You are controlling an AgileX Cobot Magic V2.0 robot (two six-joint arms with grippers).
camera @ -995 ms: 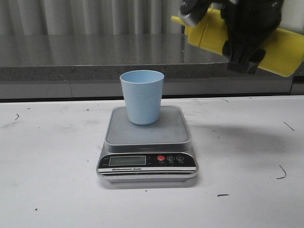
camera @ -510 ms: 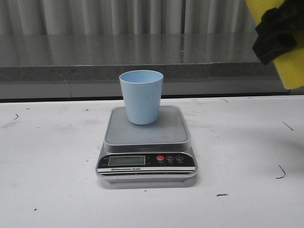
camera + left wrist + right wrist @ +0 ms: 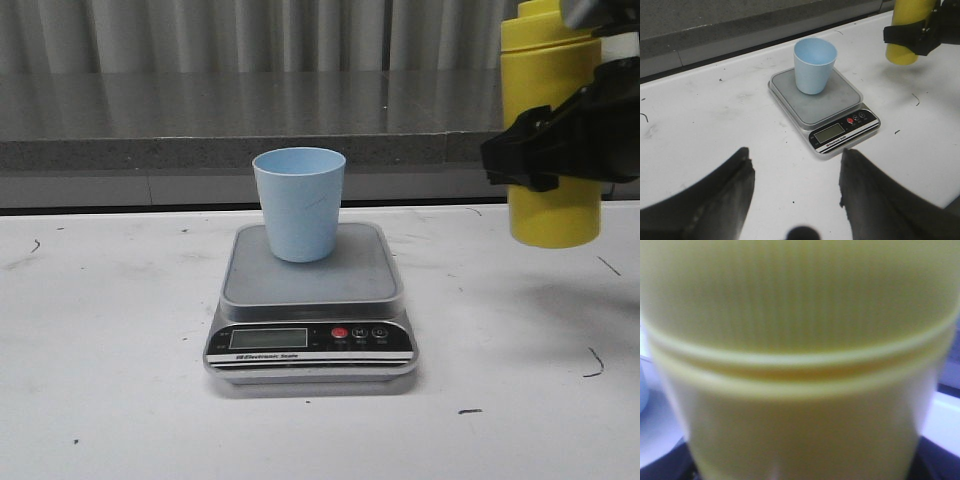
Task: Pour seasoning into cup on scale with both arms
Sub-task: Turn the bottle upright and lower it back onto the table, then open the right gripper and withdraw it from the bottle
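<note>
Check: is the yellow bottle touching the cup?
Apart. The front view shows the yellow bottle, held upright by the right gripper, well to the side of the cup, with open background between them.

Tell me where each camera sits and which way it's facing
Front view: faces forward over the table at the cup on the scale; the right gripper holds the bottle upright at right.
Left wrist view: high, looks down past its own open fingers at scale, cup and bottle.
Right wrist view: pressed close against the bottle, which fills the frame.
Shared: the bottle shows in all three; front and left wrist views share cup and scale.
</note>
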